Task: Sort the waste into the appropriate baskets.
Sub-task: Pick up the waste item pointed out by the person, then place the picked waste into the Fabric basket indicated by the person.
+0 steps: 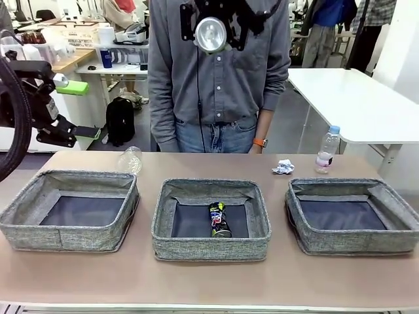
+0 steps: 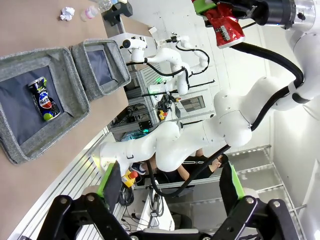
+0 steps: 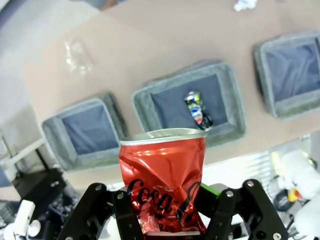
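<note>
Left basket [image 1: 65,239] shows me its bare dark base; the middle basket [image 1: 211,247] holds the blue-and-yellow can [image 1: 219,220] lying flat; the right basket [image 1: 353,242] shows bare base too. Behind them on the table I see the clear cup [image 1: 131,159] on its side, the paper wad [image 1: 283,167] and the upright water bottle [image 1: 327,150]. My left gripper [image 2: 170,182] gapes wide; my right gripper [image 3: 170,205] clamps the dented red can [image 3: 165,185] high above the table

white rounded right arm [image 2: 235,120], looping black cable [image 2: 295,70], black left gripper [image 2: 171,182], green pads [image 2: 109,182]
</note>
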Motion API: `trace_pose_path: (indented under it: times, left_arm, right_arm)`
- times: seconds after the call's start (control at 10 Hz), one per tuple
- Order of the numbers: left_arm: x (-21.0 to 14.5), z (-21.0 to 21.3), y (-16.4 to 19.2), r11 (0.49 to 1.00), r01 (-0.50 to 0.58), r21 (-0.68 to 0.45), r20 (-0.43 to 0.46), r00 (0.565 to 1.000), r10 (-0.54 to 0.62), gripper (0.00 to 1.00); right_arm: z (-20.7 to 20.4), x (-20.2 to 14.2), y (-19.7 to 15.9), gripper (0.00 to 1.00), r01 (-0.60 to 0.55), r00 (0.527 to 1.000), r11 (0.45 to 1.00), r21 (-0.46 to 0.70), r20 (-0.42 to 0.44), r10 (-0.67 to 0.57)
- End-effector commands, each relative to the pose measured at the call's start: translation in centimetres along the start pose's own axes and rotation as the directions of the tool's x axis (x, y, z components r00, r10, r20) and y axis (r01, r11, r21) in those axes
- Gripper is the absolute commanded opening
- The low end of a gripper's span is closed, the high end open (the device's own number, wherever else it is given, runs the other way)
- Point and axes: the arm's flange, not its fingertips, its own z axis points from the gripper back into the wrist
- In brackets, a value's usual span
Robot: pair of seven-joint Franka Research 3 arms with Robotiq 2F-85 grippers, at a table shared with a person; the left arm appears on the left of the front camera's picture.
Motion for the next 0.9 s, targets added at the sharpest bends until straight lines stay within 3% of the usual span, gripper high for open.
trace_pose_path:
  times: [0.0, 0.8]
  left_arm:
    - [-0.11, -0.27, -0.19, 0.999, 0.019, -0.025, 0.01, 1.0, -0.019, 1.0]
    - [-0.11, -0.27, -0.19, 0.999, 0.019, -0.025, 0.01, 1.0, -0.019, 1.0]
  right_arm:
    - [1.76, -0.91, -0.47, 0.06, -0.009, 1.0, 1.0, 0.004, 0.007, 0.009]
    - [1.76, -0.91, -0.47, 0.06, -0.009, 1.0, 1.0, 0.004, 0.007, 0.009]
